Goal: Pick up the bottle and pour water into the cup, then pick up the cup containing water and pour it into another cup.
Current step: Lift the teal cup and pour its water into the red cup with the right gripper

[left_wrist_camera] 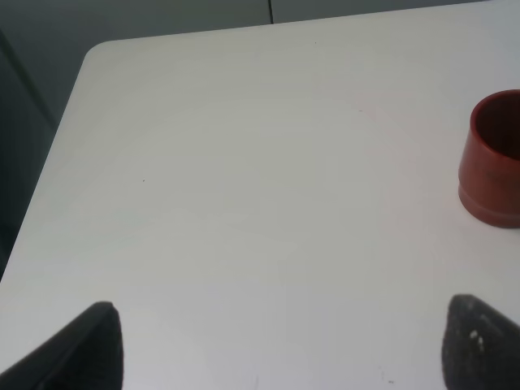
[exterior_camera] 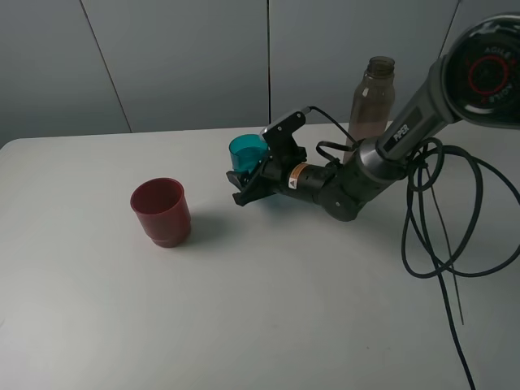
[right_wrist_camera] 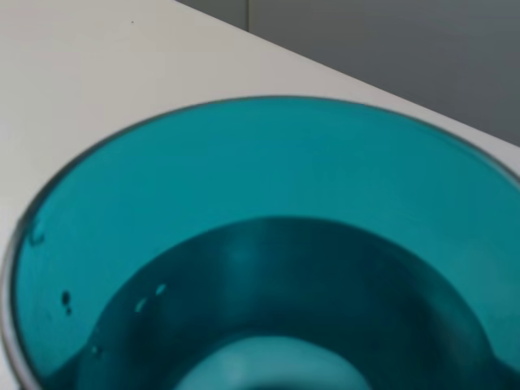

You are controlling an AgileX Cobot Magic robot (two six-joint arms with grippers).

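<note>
Since the teal cup (exterior_camera: 246, 151) sits just left of centre in the high view with the right gripper (exterior_camera: 253, 177) closed round its lower body, the step in hand looks like the second one: lifting the filled cup. The bottle (exterior_camera: 373, 96) stands upright in the upper right, behind the arm, and the red cup (exterior_camera: 161, 212) stands at centre left on the table (exterior_camera: 268, 309), well apart from the teal one. From the left wrist, the left gripper (left_wrist_camera: 280, 345) hangs open over bare table, fingertips (left_wrist_camera: 89, 349) wide apart, touching nothing. From the right wrist, the teal cup fills the picture, water in its bottom and droplets on its inner wall. Next should come a level lift, a carry leftward above the red cup, then a slow tilt.
</note>
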